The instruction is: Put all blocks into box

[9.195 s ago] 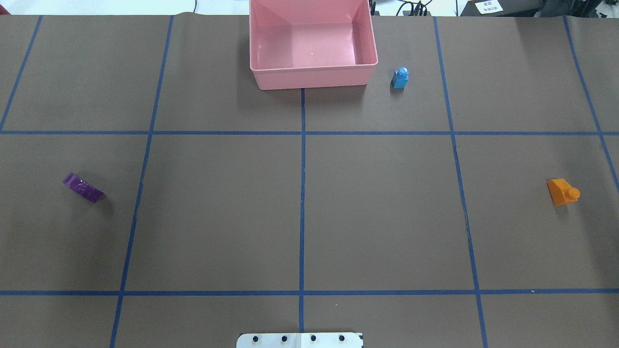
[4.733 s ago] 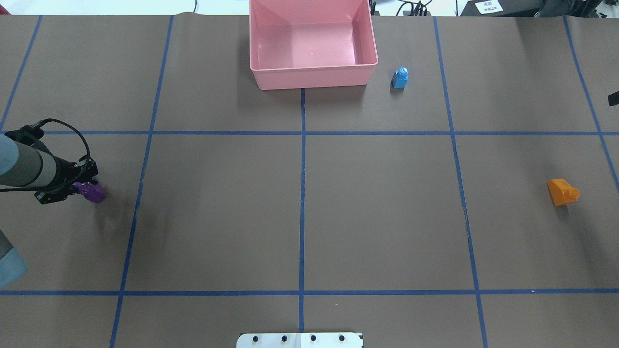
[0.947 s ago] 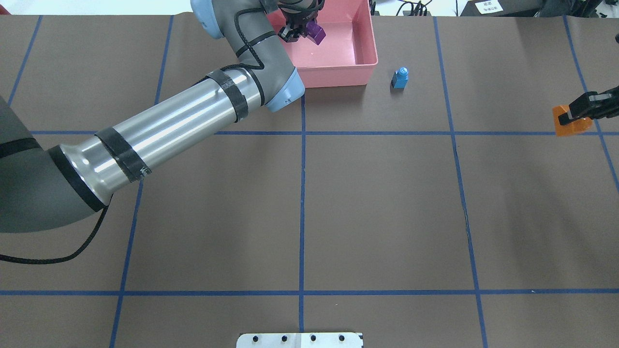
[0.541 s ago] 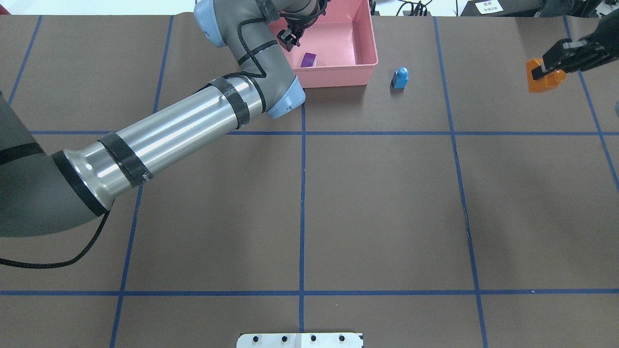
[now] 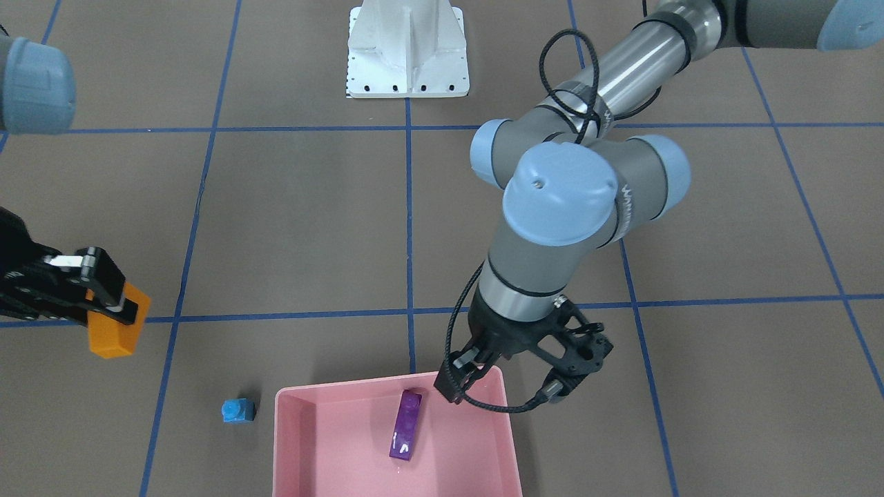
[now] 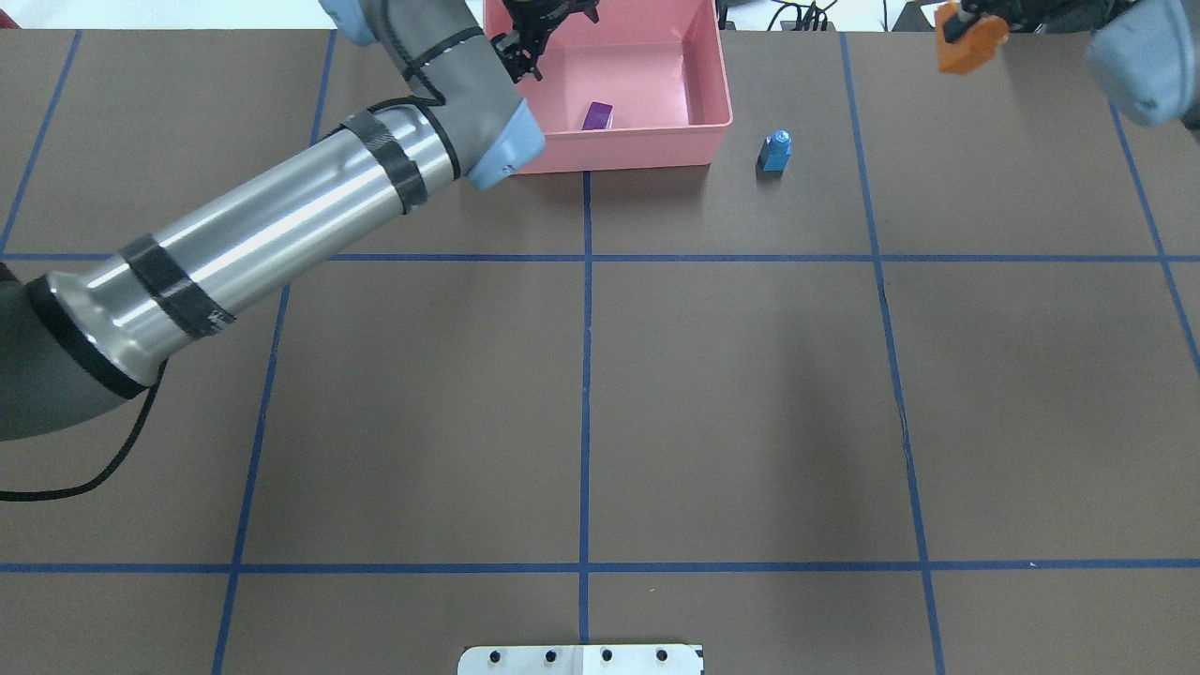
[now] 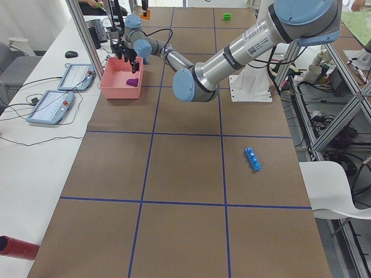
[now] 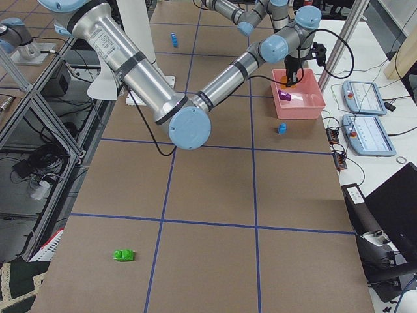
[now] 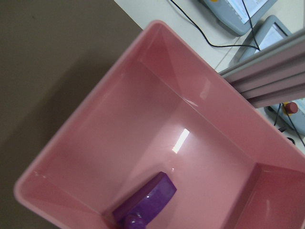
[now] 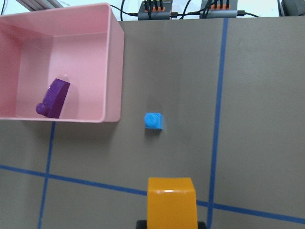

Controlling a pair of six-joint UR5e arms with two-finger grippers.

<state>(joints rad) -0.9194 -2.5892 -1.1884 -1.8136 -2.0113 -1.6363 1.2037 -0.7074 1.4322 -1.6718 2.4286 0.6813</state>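
Plastic gleams on purple block (image 5: 405,433) in pink box (image 5: 324,449); left tool (image 5: 498,388) gapes empty, right tool (image 5: 110,307) clamps orange block (image 5: 110,338).

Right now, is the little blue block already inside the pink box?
No, the little blue block stands on the brown table beside the pink box, which holds only the purple block.

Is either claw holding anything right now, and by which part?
The right gripper pinches the orange block by its upper part, off the table. The left gripper is open and empty; the purple block lies in the box.
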